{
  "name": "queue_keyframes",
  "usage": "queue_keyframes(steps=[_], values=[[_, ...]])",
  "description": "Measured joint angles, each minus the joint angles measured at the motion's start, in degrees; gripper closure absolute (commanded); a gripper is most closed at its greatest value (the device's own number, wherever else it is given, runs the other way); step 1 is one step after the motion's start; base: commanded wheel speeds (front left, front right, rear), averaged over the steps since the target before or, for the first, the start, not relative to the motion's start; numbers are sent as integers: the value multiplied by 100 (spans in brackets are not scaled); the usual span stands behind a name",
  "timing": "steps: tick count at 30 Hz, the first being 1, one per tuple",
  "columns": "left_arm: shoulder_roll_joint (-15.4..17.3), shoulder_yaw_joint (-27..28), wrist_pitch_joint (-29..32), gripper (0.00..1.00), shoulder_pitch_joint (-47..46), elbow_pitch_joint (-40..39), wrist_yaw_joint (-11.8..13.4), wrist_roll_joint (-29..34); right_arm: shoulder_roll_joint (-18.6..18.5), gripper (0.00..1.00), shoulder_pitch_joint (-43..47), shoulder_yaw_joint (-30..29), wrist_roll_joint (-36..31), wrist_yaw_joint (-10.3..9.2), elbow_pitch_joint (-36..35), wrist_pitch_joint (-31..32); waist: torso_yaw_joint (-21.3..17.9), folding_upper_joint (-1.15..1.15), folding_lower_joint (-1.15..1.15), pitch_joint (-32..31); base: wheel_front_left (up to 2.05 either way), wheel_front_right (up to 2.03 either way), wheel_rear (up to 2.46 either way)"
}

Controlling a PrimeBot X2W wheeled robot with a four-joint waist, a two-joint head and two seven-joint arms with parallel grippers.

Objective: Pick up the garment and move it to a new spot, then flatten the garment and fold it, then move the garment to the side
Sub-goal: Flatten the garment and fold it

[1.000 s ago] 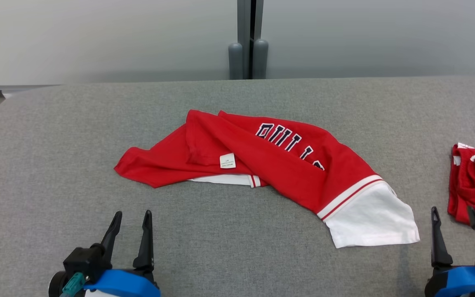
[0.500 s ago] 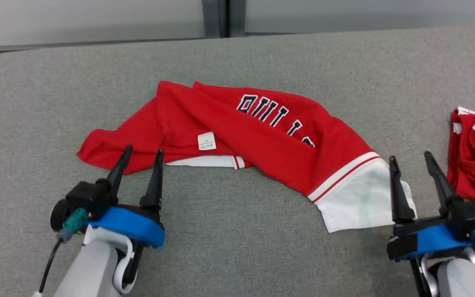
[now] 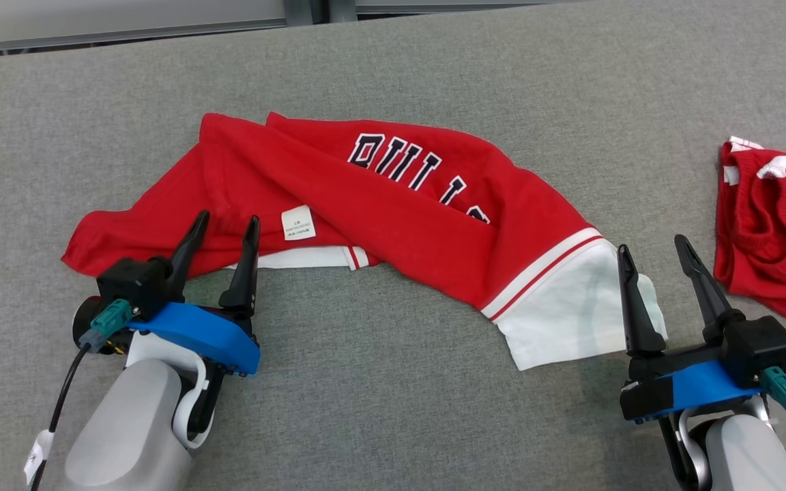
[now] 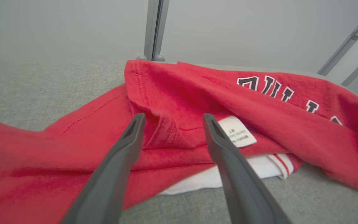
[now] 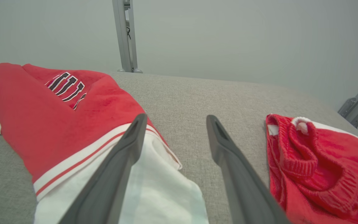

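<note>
A crumpled red garment (image 3: 393, 204) with dark lettering, a white care label and a white cuff end (image 3: 570, 314) lies across the grey surface (image 3: 379, 382). My left gripper (image 3: 226, 225) stands open at the garment's near left edge, its fingertips over the red cloth (image 4: 169, 133). My right gripper (image 3: 649, 244) is open too, its left finger over the white cuff (image 5: 154, 186) and its right finger over bare grey fabric. Neither holds anything.
A second red knitted garment (image 3: 775, 239) with white trim lies at the right edge, close to my right gripper, also seen in the right wrist view (image 5: 315, 161). A pale wall with grey metal posts (image 4: 152, 31) stands behind the surface.
The head camera has tilted down and nearer. Both grippers have come forward from the near edge to the garment's near border, still open.
</note>
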Motion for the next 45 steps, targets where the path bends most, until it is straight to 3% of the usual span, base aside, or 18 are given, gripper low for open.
queue_keyframes(steps=[7, 8, 9, 10, 12, 17, 30, 41, 42, 43, 44, 45], values=[[35, -147, 0, 0, -131, 298, 0, -276, -1, 0, 7, -1, 43, 0, 1, 0, -93, 0, 0, 17, 0, 0, 0], [36, -178, 0, 4, -156, 334, 0, -300, -1, 0, 9, 3, 46, 0, 3, 0, -101, 0, 0, 11, 0, 0, 0], [37, -193, 0, 35, -178, 358, 0, -334, -1, 0, 12, 5, 58, 0, 4, 0, -108, 0, 0, 4, 0, 0, 0], [42, -205, 0, 53, -188, 379, 0, -358, -1, 0, 12, 8, 69, 0, 5, 0, -113, 0, 0, -3, 0, 0, 0], [47, -248, 0, 100, -193, 390, 0, -423, -1, 0, 14, 20, 82, 0, 12, 0, -120, 0, 0, -22, 0, 0, 0], [55, -305, 0, 100, -183, 360, 0, -433, -1, 0, 57, 16, 104, 0, 134, 1, -61, 0, 0, -198, 0, 0, 0], [-333, 581, 0, 100, 1036, 59, 0, -46, -2, 0, 599, -143, 246, 0, 692, 1, 595, -2, -2, -1392, 0, 0, 0], [-430, 1269, 0, 100, 1842, 538, 0, 405, -1, 0, 725, 14, 338, 0, 902, 0, 768, -2, -1, -1743, 0, 0, 0], [-452, 1333, 0, 62, 1898, 563, 1, 479, -1, 0, 728, 53, 359, 0, 906, 0, 758, -2, -1, -1761, 0, 0, 0], [-478, 1407, 0, 9, 1947, 566, 8, 541, -1, 0, 732, 100, 388, 0, 906, 0, 745, -2, -1, -1777, 0, 0, 0], [-492, 1456, 0, 0, 1983, 566, 12, 617, -1, 0, 735, 142, 427, 0, 904, 0, 732, -2, -1, -1798, 0, 0, 0], [-513, 1534, 0, 0, 2014, 536, 37, 687, 1, 0, 736, 171, 459, 0, 903, 0, 717, -2, 0, -1820, 0, 0, 0]])
